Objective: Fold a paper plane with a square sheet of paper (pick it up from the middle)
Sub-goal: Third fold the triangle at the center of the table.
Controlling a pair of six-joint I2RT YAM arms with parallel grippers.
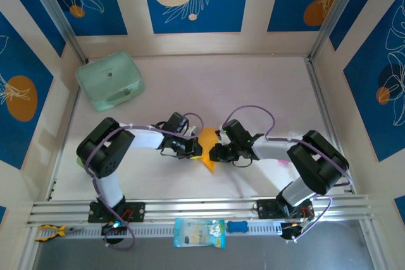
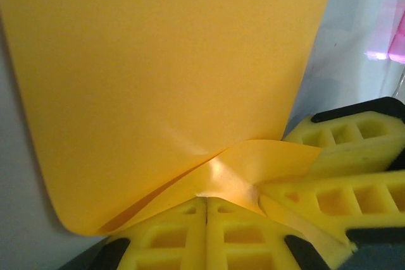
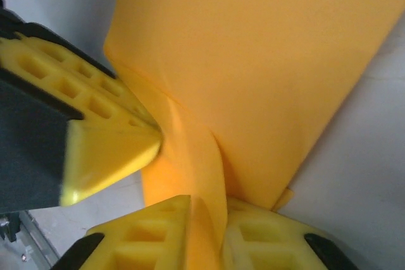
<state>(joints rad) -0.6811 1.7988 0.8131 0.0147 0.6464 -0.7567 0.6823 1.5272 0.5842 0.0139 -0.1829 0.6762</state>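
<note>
Left gripper (image 2: 206, 205) clenched on creased orange-yellow sheet of paper (image 2: 171, 61), right gripper (image 3: 207, 207) straddling its fold, grip unclear.

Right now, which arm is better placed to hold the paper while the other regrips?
Left, probably. The left tool is shut with the square sheet of paper pinched at its tips; the right tool has jaws that look slightly parted around the paper.

Creased orange paper (image 3: 253, 61) runs between fingers of the right tool (image 3: 207, 210) — the left tool (image 3: 140, 143) touches its fold.
</note>
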